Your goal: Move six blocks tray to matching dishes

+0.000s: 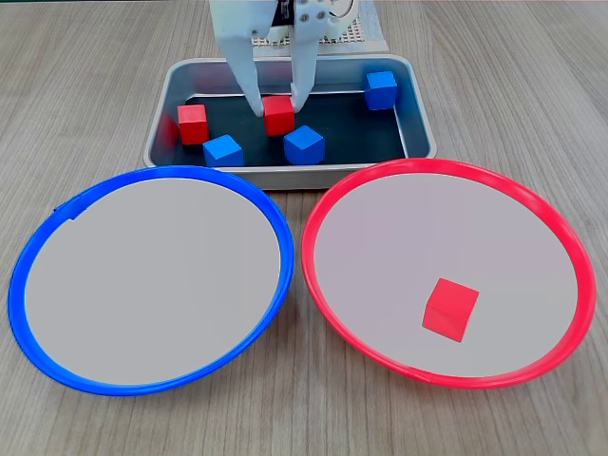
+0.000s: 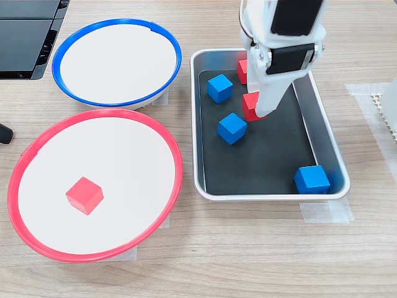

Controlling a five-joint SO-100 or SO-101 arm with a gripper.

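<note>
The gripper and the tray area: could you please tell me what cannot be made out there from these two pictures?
- Gripper: the top edge cuts off the arm in both fixed views.
- Grip on the red block: the fingers flank it, but contact is unclear; in a fixed view the gripper covers part of it.
- Second red block in the tray: partly hidden behind the gripper.
- Dark object: cut off by the left edge.
</note>
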